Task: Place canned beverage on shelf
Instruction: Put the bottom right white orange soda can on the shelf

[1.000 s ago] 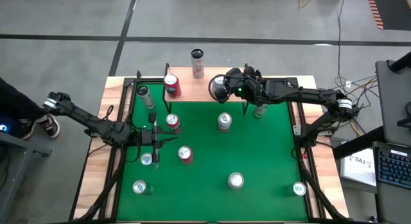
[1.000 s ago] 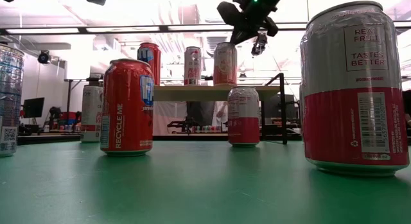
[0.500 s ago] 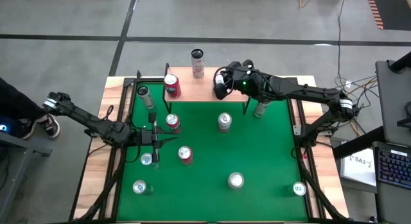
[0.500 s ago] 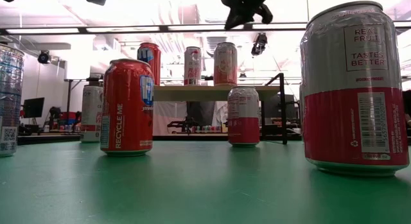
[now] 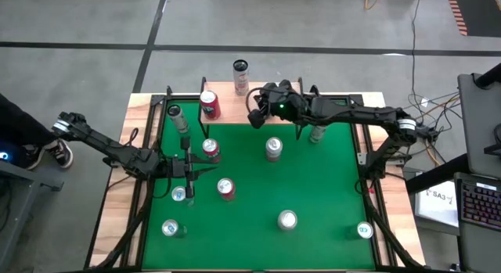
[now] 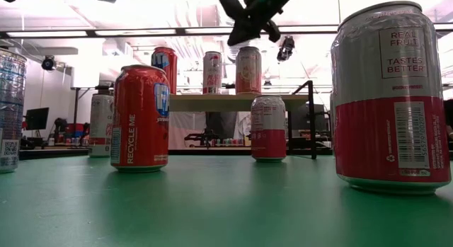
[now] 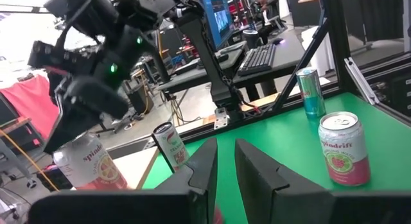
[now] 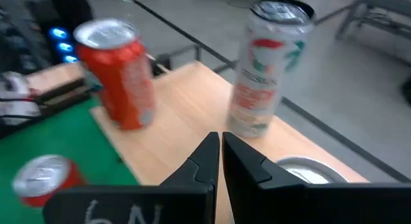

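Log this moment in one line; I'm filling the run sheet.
right gripper: shut, empty, above shelf | shelf holds three cans | left gripper: shut, waiting at table's left

Pale matt wood shelf (image 8: 186, 131), glossy metal cans (image 8: 121, 73).

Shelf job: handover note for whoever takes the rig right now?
Right gripper: shut, empty, in the air above the shelf.
Left gripper: high over the left of the table, no can seen in it.
Shelf: three cans upright on it: red can, tall can, pink can, which sits right under the right gripper.
Done: those three are placed.
Left: several loose cans stand on the green table; pick the next and shelve it, probably in the free space right of the pink can.
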Controlling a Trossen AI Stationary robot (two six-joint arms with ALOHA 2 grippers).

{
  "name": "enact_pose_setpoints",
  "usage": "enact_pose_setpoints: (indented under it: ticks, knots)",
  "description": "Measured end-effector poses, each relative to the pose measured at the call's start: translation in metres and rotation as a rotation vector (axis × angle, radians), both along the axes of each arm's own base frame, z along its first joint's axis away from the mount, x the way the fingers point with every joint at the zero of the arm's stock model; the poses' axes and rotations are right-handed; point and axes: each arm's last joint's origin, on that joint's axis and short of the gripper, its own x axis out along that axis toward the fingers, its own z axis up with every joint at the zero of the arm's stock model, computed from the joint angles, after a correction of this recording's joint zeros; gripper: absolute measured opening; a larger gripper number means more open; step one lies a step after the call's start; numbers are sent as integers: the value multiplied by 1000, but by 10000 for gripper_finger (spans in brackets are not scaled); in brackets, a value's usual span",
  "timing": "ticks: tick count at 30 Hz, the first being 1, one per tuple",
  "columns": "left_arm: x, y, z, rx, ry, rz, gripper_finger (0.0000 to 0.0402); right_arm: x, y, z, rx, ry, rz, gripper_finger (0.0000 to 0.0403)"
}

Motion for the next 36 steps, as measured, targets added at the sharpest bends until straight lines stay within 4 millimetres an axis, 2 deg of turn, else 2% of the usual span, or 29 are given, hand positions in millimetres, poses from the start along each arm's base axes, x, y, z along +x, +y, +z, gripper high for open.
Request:
enact_pose_setpoints:
  ticks: [9,17,36]
  knots:
    - [0,0,0,4,0,0,38,1,-2,-4,-18,27,-42,12]
    - [0,0,-2,-99,10,-1,38,-2,-1,-4,-7,48,-48,12]
    - [0,0,-4,-169,21,0,38,-5,0,-6,17,74,-59,12]
